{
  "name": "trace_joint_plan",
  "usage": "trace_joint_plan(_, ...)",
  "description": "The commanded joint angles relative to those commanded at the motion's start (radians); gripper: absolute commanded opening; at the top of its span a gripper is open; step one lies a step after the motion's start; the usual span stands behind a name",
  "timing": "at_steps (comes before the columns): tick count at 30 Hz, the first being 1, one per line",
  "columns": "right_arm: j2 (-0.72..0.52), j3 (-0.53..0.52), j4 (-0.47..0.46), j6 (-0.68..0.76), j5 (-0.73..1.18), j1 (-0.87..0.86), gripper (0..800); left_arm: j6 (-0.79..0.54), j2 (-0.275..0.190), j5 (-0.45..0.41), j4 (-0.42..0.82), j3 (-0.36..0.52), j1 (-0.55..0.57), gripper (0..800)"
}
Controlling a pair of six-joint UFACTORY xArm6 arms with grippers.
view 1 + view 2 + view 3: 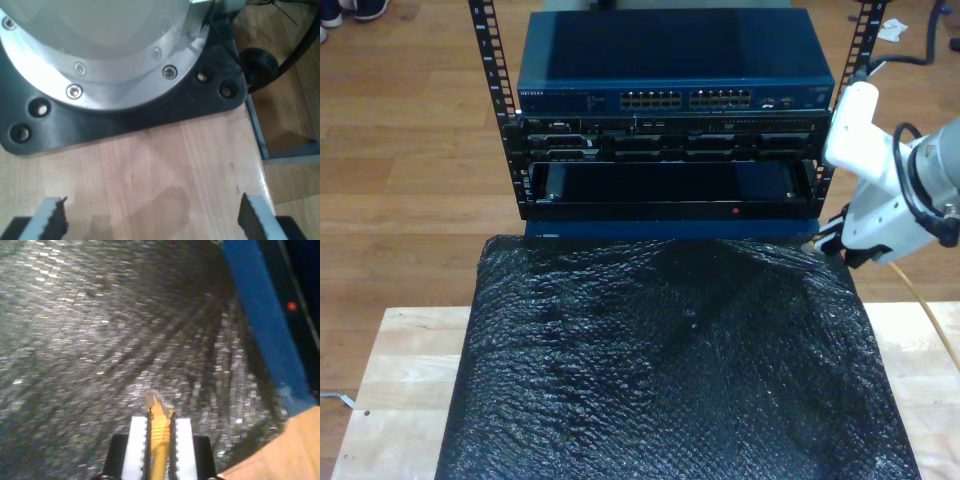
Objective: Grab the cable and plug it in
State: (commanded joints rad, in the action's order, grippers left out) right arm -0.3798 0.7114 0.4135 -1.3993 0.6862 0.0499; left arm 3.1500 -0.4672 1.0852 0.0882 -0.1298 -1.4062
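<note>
a blue network switch tops a black rack, directly behind black bubble wrap covering a wooden table.
</note>
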Motion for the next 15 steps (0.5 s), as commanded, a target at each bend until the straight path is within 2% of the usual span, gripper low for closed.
trace_joint_plan(5, 0.051, 0.023, -0.026, -0.051, -0.077, 0.02, 0, 0.0, 0.0, 0.0, 0.0, 0.0, 0.0, 800)
trace_joint_plan(9, 0.101, 0.023, -0.029, -0.081, -0.235, 0.02, 0, 0.0, 0.0, 0.0, 0.0, 0.0, 0.0, 800)
trace_joint_plan(15, 0.141, 0.028, -0.044, -0.204, -0.347, 0.038, 0, 0.0, 0.0, 0.0, 0.0, 0.0, -0.002, 800)
